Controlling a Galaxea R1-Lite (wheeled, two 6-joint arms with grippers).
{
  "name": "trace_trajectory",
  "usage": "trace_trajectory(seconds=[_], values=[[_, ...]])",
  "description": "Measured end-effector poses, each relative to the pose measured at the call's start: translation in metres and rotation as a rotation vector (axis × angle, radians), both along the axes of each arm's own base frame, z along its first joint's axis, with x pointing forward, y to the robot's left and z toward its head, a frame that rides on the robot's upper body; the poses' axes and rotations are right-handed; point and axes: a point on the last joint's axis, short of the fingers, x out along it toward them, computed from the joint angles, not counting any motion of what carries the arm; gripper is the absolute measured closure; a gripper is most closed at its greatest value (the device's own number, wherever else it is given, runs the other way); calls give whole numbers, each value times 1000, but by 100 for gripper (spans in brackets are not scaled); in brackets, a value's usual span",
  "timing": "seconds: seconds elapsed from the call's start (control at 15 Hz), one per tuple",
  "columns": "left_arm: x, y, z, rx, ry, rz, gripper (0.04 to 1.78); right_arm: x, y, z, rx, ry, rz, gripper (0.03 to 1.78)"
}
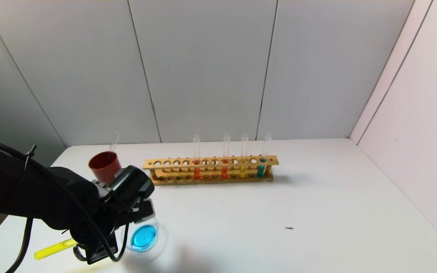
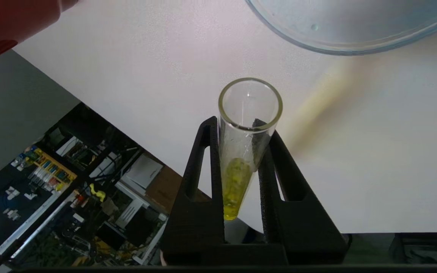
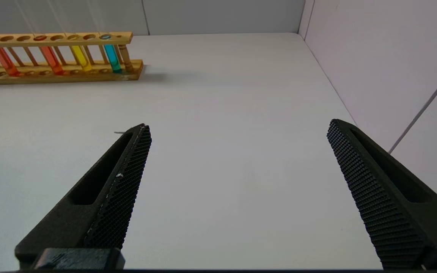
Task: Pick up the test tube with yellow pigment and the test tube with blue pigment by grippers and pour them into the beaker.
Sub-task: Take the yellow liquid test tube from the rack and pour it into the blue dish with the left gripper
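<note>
Yellow pigment sits low in the test tube with yellow pigment [image 2: 241, 151], which we hold clamped in our left gripper [image 2: 241, 144], tilted mouth-first just beside the beaker [image 1: 144, 237] of blue liquid, seemingly to pour; our right gripper [image 3: 237, 182] hangs wide, well apart from it.

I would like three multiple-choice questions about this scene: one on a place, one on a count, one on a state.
1. Where does the red cup stand?
A. at the robot's left of the rack
B. at its right
C. on top of it

2. How many tubes stand in the rack?
A. two
B. four
C. six

3. How is the left gripper?
A. open, empty
B. shut on the yellow tube
C. shut on the beaker

Answers:
1 A, the head view shows it left of the rack.
2 B, two orange-red, one yellow, one teal.
3 B, both fingers press the tube.
</note>
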Motion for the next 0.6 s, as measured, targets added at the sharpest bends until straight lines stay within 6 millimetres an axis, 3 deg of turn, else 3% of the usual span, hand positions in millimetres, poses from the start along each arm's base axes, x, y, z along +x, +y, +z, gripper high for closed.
trace_trajectory(seconds=[0.6], values=[[8,-12,-9,100,91,-21,150,0,0,0,0,0,0,11]])
